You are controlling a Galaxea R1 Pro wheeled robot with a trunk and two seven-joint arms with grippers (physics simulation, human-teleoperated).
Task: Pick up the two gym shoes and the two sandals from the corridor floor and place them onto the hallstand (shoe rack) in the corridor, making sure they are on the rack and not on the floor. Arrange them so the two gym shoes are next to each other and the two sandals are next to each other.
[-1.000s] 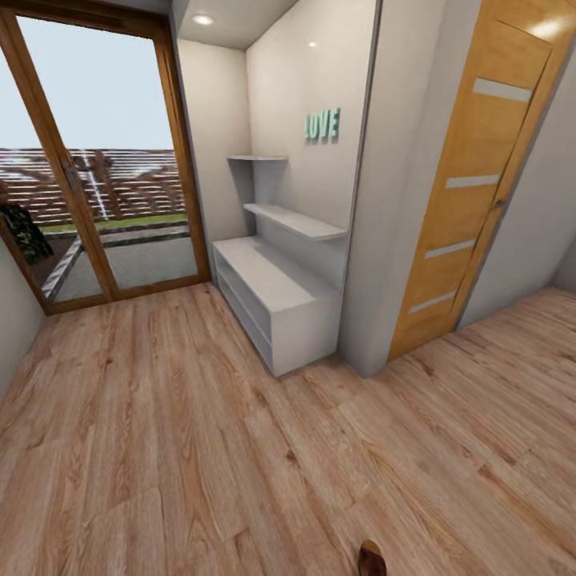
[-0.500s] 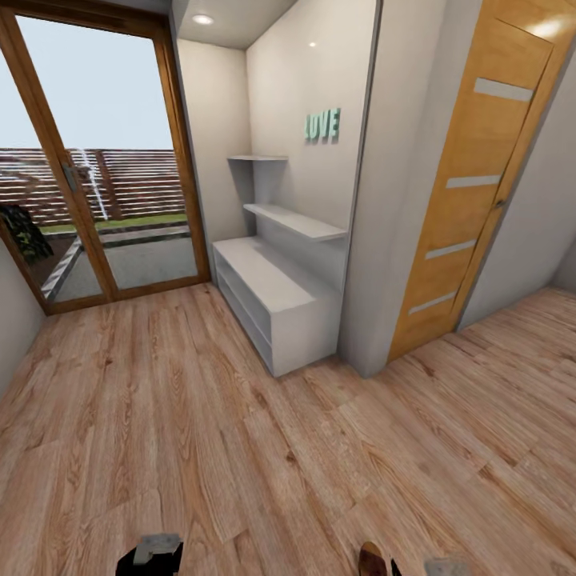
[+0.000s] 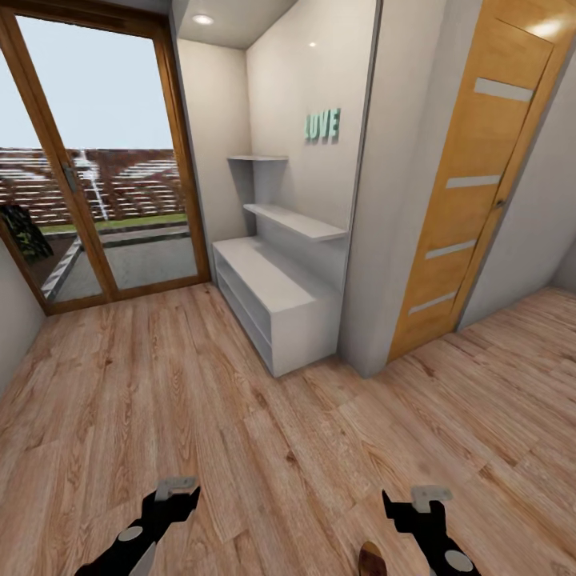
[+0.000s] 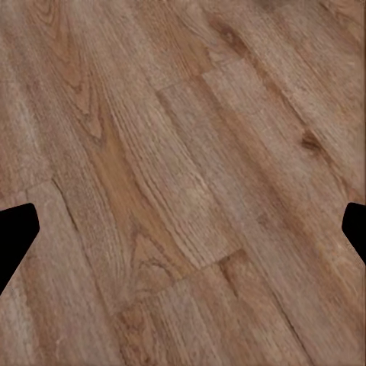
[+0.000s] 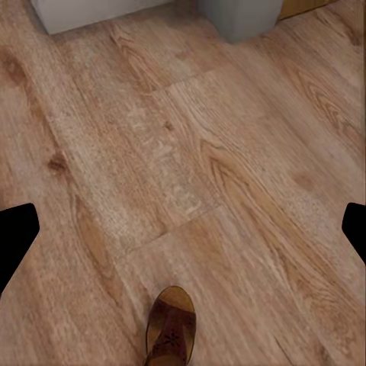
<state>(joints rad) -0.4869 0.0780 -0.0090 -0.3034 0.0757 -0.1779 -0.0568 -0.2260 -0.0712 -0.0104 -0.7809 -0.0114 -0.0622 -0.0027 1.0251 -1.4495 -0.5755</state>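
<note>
From the head view we see the pale grey hallstand (image 3: pixel 276 300) standing in its alcove beyond the wood-plank corridor floor (image 3: pixel 240 432), with nothing on its shelves. Our left tool (image 3: pixel 178 494) and right tool (image 3: pixel 416 502) hang low over the floor, well apart, both spread and holding nothing. One brown sandal (image 3: pixel 372 558) lies on the floor just beside the right tool. In the left wrist view we see bare planks (image 4: pixel 183 175) between open fingers. In the right wrist view the sandal (image 5: pixel 171 329) lies on the planks, the hallstand's base (image 5: pixel 99 11) beyond.
</note>
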